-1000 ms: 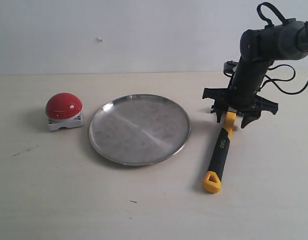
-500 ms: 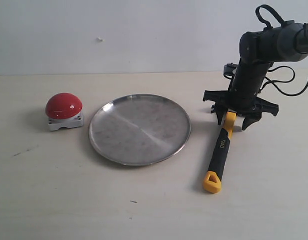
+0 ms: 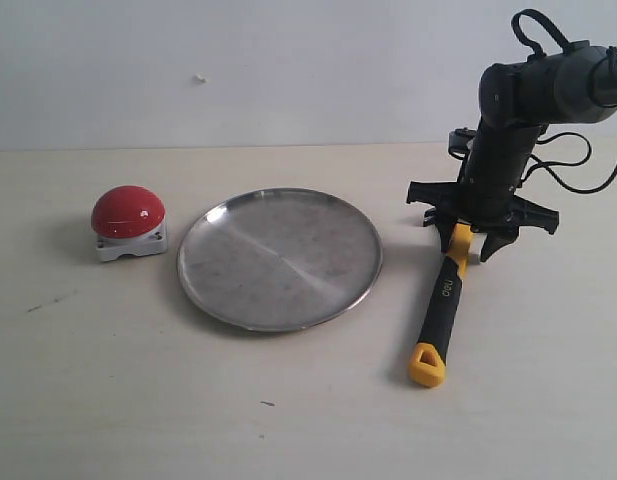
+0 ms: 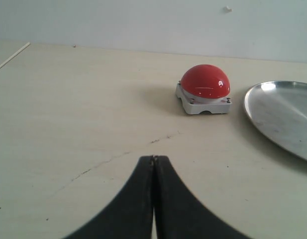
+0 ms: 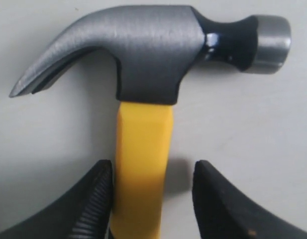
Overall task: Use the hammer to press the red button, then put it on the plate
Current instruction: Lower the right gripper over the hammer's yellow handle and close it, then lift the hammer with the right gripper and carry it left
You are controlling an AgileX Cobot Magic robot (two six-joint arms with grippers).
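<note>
The hammer [image 3: 443, 300] lies flat on the table to the right of the plate [image 3: 278, 258], its yellow looped end toward the front. My right gripper [image 3: 471, 243] is lowered over its upper handle. In the right wrist view the dark head [image 5: 153, 55] lies beyond the jaws, and the yellow handle runs between the fingers [image 5: 96, 199]. One finger touches the handle and a gap remains at the other, so the right gripper [image 5: 153, 169] is open. The red button [image 3: 128, 212] sits left of the plate. My left gripper [image 4: 154, 158] is shut and empty, well short of the red button [image 4: 205, 82].
The silver plate [image 4: 287, 114] is bare and lies between the button and the hammer. A pale wall runs along the back of the table. The right arm's cables hang at the far right edge of the exterior view.
The right gripper's jaws have narrowed around the hammer's yellow handle. The hammer, button, plate and left gripper have stayed in place.
</note>
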